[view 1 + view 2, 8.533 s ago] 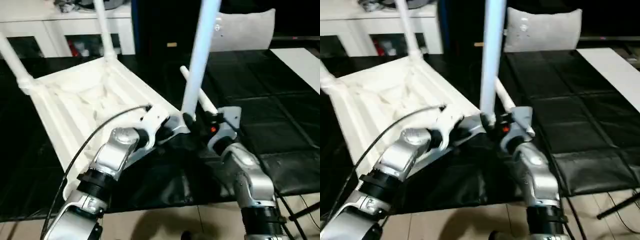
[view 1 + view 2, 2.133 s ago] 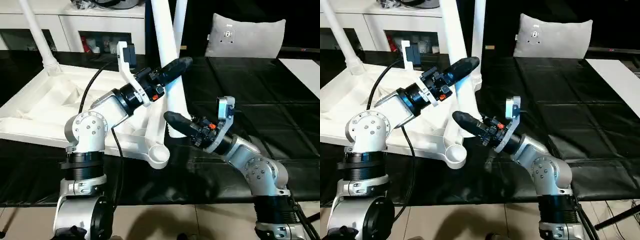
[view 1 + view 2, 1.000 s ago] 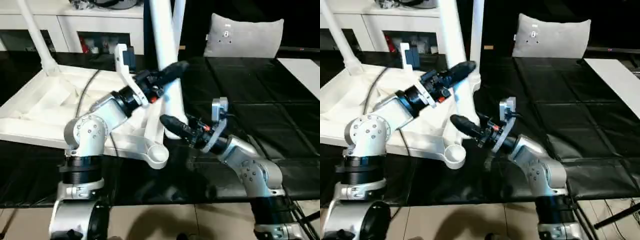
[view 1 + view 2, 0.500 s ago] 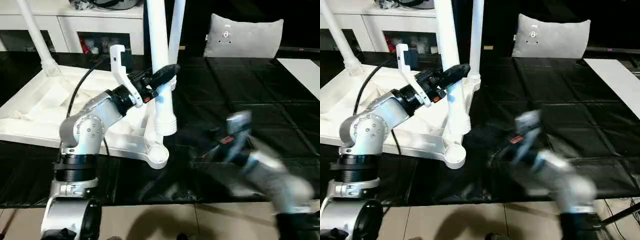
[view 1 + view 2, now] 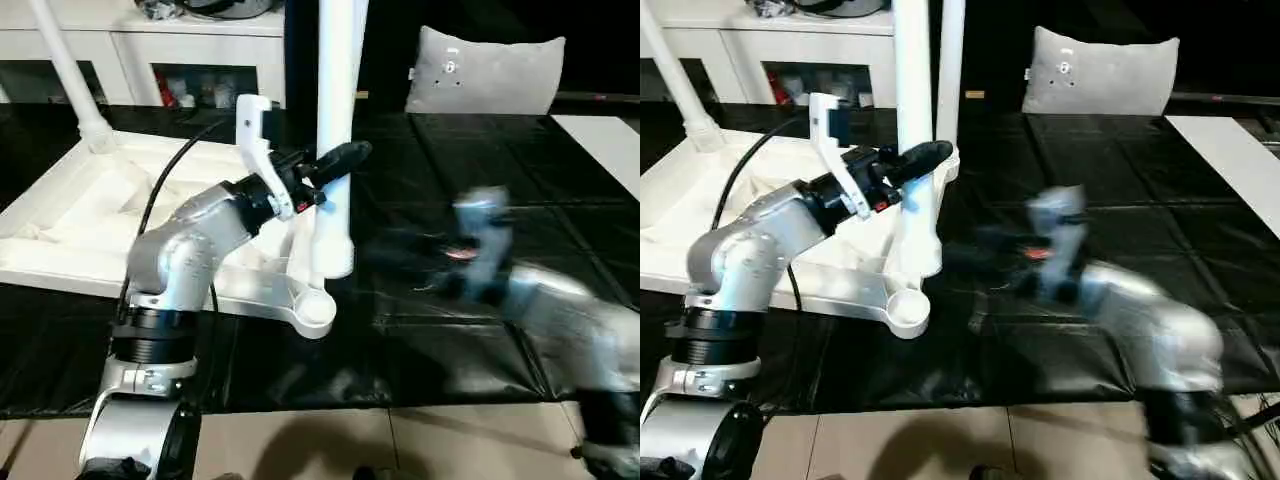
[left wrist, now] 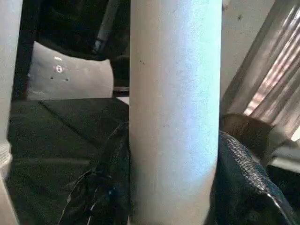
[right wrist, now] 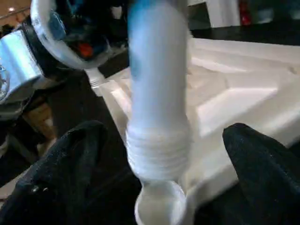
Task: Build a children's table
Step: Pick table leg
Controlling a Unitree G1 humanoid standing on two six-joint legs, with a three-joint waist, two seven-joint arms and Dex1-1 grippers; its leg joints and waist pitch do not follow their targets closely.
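Note:
The children's table top (image 5: 120,200) lies upside down, ribbed side up, with a leg (image 5: 62,70) standing in its far left corner and another leg (image 5: 948,80) at the far right corner. My left gripper (image 5: 335,165) is shut on a third white leg (image 5: 335,120), also seen as the leg (image 6: 173,112), and holds it upright. The leg's threaded end (image 7: 157,150) hangs just above the near corner socket (image 5: 315,315). My right gripper (image 7: 161,133) is open, with its fingers (image 7: 70,154) wide, to the right of that end and not touching it. The right arm (image 5: 520,290) is blurred.
A grey-white cushion (image 5: 485,70) leans at the back right. A white cabinet (image 5: 140,40) stands behind the table top. Black mats (image 5: 500,160) cover the work table, and a white sheet (image 5: 610,135) lies at the far right. A black cable (image 5: 170,180) loops over my left arm.
My right gripper let go of the leg's lower end, opened wide and swung off to the right. The left gripper tipped the leg upright over the near corner socket.

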